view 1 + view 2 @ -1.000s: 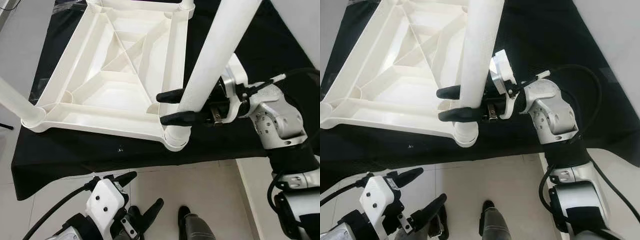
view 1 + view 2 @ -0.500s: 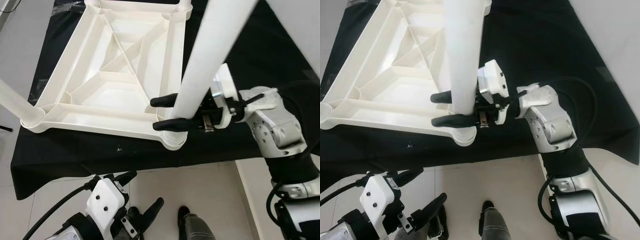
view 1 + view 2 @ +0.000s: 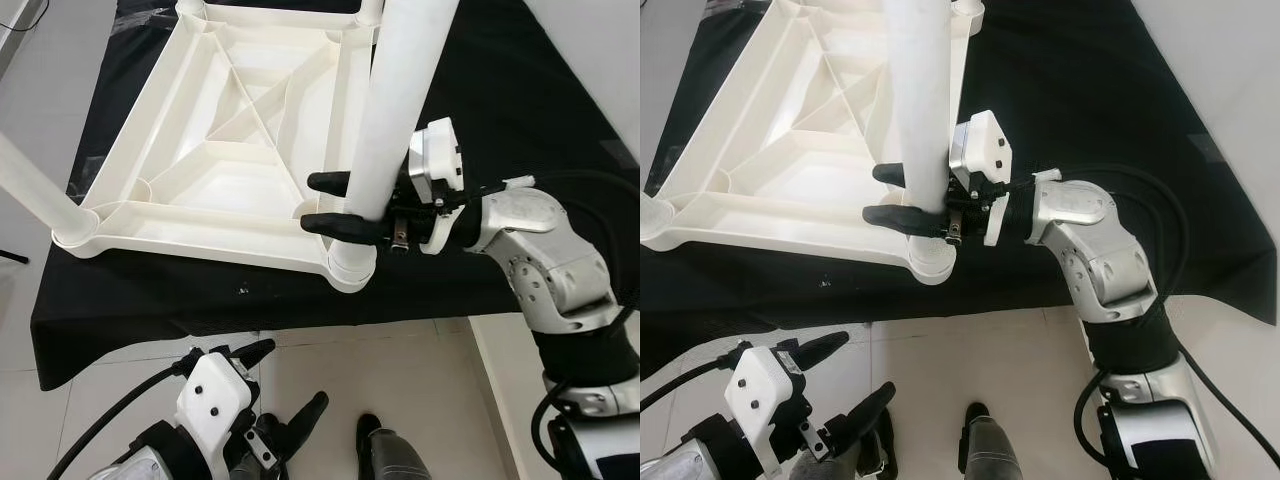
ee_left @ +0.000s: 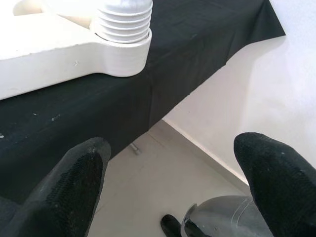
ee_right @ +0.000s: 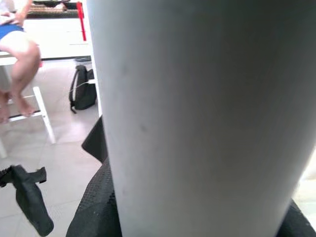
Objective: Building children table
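- Step in hand, as we read it: fitting a leg into the near corner of the upturned table top [image 3: 215, 170], which lies underside-up on the black cloth [image 3: 480, 90].
- Right gripper [image 3: 330, 205] is clamped on the white leg [image 3: 400, 100], one finger either side, just above the corner socket [image 3: 350, 268].
- Leg stands close to upright with its foot in the socket (whether it's fully seated or threaded, we cannot tell).
- Another leg [image 3: 30, 190] is already in the corner on our left.
- Left gripper [image 4: 168, 168] hangs idle below the cloth's edge, fingers apart and empty, over the floor.
- Next move likely calls for keeping the leg square to the socket while pressing or twisting it home; ribbed collar [image 4: 123, 19] in the left wrist view hints at a screw fit.
- Risk: top sliding on the cloth under the load.
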